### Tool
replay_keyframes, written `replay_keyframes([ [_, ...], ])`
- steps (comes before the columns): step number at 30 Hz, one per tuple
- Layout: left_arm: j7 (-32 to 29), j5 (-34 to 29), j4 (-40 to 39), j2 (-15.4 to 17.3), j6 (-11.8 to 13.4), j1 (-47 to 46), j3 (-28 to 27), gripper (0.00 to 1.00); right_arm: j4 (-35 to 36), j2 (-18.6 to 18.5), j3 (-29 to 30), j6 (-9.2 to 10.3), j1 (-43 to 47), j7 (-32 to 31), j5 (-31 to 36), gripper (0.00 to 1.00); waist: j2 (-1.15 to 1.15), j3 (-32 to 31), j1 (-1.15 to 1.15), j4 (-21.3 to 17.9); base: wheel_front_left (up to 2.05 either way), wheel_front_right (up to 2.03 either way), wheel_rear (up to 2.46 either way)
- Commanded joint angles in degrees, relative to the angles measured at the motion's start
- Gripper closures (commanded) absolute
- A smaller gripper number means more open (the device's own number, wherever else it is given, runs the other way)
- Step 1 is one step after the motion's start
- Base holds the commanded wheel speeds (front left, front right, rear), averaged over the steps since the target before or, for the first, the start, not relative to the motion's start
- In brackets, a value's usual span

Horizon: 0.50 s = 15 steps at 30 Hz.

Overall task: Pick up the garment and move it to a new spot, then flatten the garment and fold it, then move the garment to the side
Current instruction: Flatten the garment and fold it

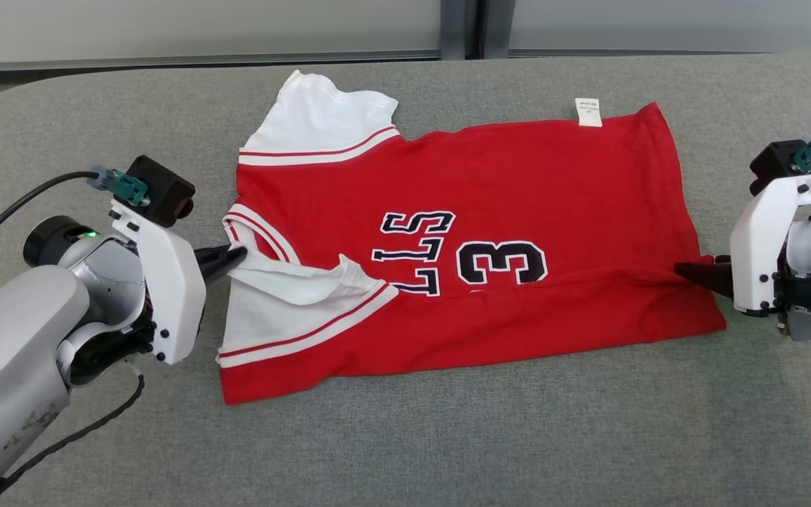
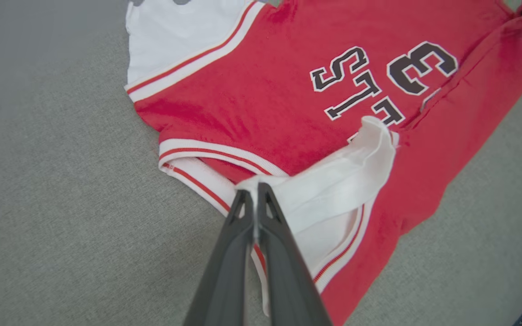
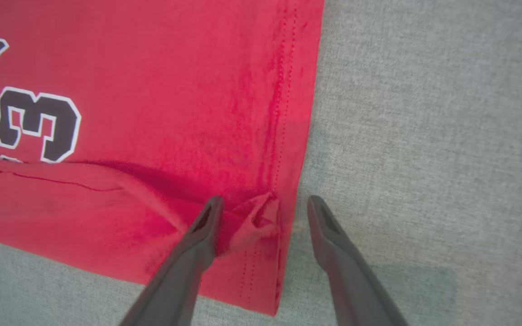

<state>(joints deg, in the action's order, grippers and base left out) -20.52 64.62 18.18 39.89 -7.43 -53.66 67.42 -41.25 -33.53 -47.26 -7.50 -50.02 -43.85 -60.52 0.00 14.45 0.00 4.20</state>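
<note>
Folding step, first lengthwise fold. Lower frame, head view: bare grey desk (image 1: 448, 436). Above it, mid-frame, the red jersey (image 1: 532, 176) lies spread crosswise on the desk, neck at frame left, hem (image 1: 687, 211) at frame right. Its near long edge appears turned over onto the body, forming a band that covers the lower part of the lettering.

Left tool (image 1: 236, 255), at mid-left: jaws pressed together on the white cloth of the near sleeve (image 1: 272, 317) beside the neck trim. The left wrist view confirms this tool (image 2: 253, 194) pinching the white fold, with the jersey (image 2: 243, 99) running away from it.

Right tool (image 1: 683, 270), at mid-right: jaws wide. In the right wrist view it (image 3: 263, 206) straddles the hem (image 3: 295, 136); one finger rests by a small pucker of the jersey (image 3: 152, 90), the other stands over bare desk, and nothing is clamped.

Further up the frame: the number 3 (image 1: 503, 262), the far sleeve (image 1: 314, 116) at upper left, flat, and a white label (image 1: 588, 112) at the far edge.

Judgement: the near band looks laid. The next move probably calls for the left tool to part and free the sleeve, both tools to draw clear without dragging cloth, and the hem pucker to be smoothed before the far edge is gripped for the matching fold.
</note>
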Motion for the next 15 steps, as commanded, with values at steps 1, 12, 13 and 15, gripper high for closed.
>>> replay_keyframes([
  [1,1.1,0.0,1.0,-0.4,-0.1,-1.1,0.0,0.45,-0.2,0.1,0.1,0.02,-0.2,0.5,0.3,0.00,0.00,-0.1,0.00,0.0,0.00,0.00,0.00],
  [12,17.7,-1.1,12.7,-6.0,1.3,-0.4,-3.6,0.00,-0.6,0.0,2.2,0.01,2.0,10.6,1.8,0.00,0.00,-2.2,0.00,0.5,0.00,0.00,0.00],
  [13,20.0,-0.9,13.5,-6.7,1.9,0.0,-4.5,0.00,-0.4,-0.3,2.5,0.01,2.2,13.2,2.3,0.00,0.00,-2.6,0.00,0.6,0.00,0.00,0.00],
  [15,24.5,0.1,15.0,-8.1,3.4,1.0,-6.6,0.00,0.3,-0.5,3.3,0.01,3.0,19.0,2.9,0.00,0.00,-3.4,0.00,0.9,0.00,0.00,0.00],
])
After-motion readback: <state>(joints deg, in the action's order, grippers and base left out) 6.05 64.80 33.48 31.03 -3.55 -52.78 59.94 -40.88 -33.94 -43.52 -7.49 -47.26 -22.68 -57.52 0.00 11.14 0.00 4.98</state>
